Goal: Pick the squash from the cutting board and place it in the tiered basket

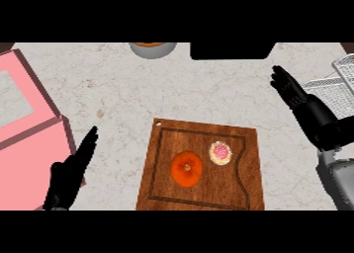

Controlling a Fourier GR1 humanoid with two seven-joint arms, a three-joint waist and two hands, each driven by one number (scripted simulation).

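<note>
An orange round squash point(186, 168) lies on the wooden cutting board point(165, 197), left of its middle. Beside it, to the upper right, sits a small pink-topped round item point(220, 152). The white wire tiered basket point(349, 79) shows at the right edge, partly cut off. My right hand point(311, 111) is raised over the counter between the board and the basket, open with straight fingers pointing away, holding nothing. My left hand point(72, 170) stays open near the lower left, fingers up, beside the board's left side.
A pink box point(23, 123) fills the left side of the counter. At the far edge stand a grey bowl point(153, 48) and a black block point(232, 50). Bare marble counter point(121, 89) lies between the board and the far edge.
</note>
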